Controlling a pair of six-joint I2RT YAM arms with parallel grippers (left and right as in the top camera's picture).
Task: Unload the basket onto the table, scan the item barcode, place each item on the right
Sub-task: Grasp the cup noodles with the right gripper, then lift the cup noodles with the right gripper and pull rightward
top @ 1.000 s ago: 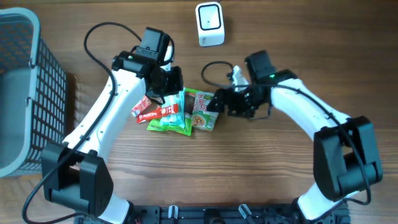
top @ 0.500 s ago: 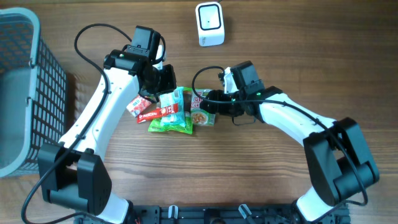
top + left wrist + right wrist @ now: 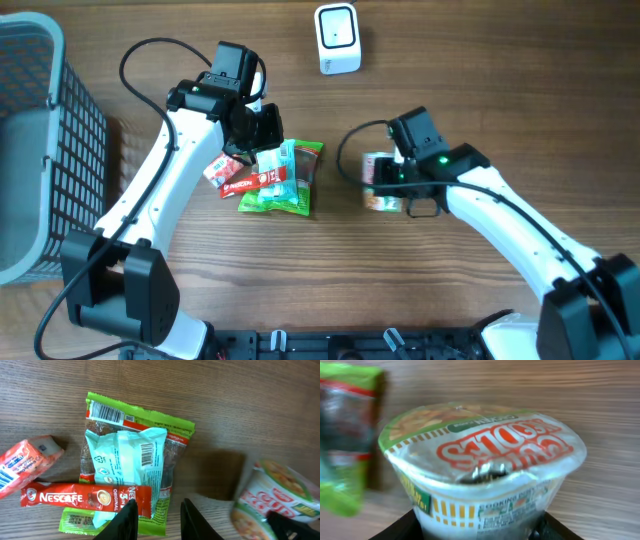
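Observation:
A cup of noodles with a green rim and red lettering is held in my right gripper, shut on its base, with a dark finger on each side. Overhead, this cup sits just right of the snack pile, with the right gripper on it. My left gripper hovers over the pile, its jaws a little apart with nothing held between them. Below it lie a green packet with a barcode, a pale teal packet and a red Nescafe sachet. The white scanner stands at the far edge.
A grey wire basket fills the left side of the table. A small red-orange packet lies left of the pile. Black cables loop beside both arms.
My right gripper closed on the cup of noodles and drew it rightward, away from the pile. The left gripper shifted slightly up-left and its jaws parted a little.

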